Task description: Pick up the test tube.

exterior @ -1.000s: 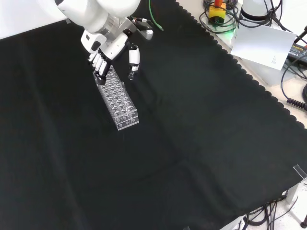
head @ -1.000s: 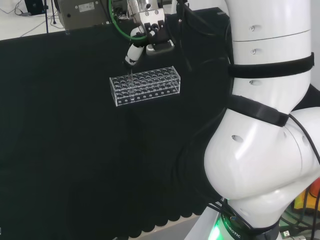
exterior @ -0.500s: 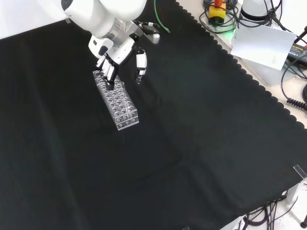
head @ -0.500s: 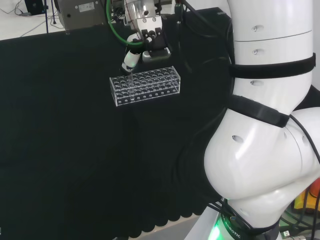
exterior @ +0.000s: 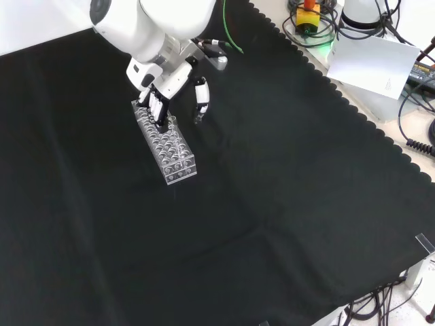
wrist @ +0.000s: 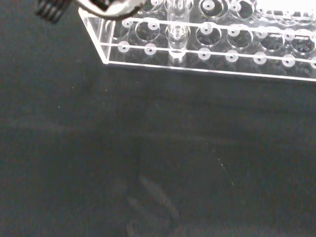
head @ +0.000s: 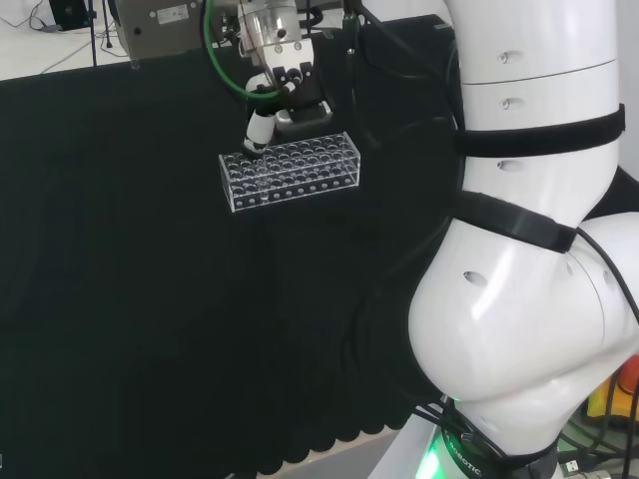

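A clear plastic rack [head: 290, 170] with several rows of holes stands on the black cloth. In the wrist view a clear test tube [wrist: 177, 34] stands upright in a hole near one end of the rack [wrist: 207, 49]. The hand [head: 262, 128] hangs just above the rack's left part in the head view. In the front view the hand [exterior: 159, 103] has its fingers pointing down onto the far end of the rack [exterior: 170, 148], with the thumb [exterior: 200, 100] spread out to the right, off the rack. Its fingers look relaxed and I see nothing held between them.
Black cloth [exterior: 272, 204] spreads wide around the rack. The arm's white links [head: 529, 249] fill the head view's right. Beyond the cloth's scalloped edge in the front view lie cables and a white box [exterior: 374, 64].
The hand has come down closer to the rack and shifted a little along it; the fingers now reach over the holes. The rack has not moved.
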You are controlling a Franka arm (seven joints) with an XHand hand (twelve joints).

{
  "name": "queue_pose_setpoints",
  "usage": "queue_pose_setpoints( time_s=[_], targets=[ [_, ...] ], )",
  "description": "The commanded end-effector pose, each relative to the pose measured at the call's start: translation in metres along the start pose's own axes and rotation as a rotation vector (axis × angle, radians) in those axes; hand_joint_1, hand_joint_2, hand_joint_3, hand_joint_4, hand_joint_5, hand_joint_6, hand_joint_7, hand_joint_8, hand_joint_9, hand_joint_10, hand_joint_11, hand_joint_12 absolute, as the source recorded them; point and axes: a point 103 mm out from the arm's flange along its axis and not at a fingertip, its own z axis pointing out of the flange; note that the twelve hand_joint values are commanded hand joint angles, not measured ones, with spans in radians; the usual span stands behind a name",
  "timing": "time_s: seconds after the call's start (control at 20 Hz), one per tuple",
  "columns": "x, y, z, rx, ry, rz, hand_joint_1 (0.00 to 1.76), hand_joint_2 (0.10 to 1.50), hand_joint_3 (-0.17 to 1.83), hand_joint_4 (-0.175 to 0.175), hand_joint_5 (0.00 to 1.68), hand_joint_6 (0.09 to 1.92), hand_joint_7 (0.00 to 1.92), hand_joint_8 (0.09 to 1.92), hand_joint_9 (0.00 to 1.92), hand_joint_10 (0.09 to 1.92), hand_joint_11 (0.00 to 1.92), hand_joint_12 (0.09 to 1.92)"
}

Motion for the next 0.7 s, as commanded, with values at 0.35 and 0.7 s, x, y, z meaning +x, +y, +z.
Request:
queue_pose_setpoints(
  time_s=[0.35,0.7],
  targets=[
    [0.007,0.015,-0.002,-0.090,-0.041,0.007,1.06,0.66,0.67,-0.175,0.80,0.72,1.17,0.80,0.89,0.72,0.35,1.50],
    [0.011,0.019,-0.014,-0.160,-0.073,0.009,1.22,0.93,0.20,-0.165,1.15,0.72,1.33,0.68,1.10,0.62,0.50,1.43]
  ],
)
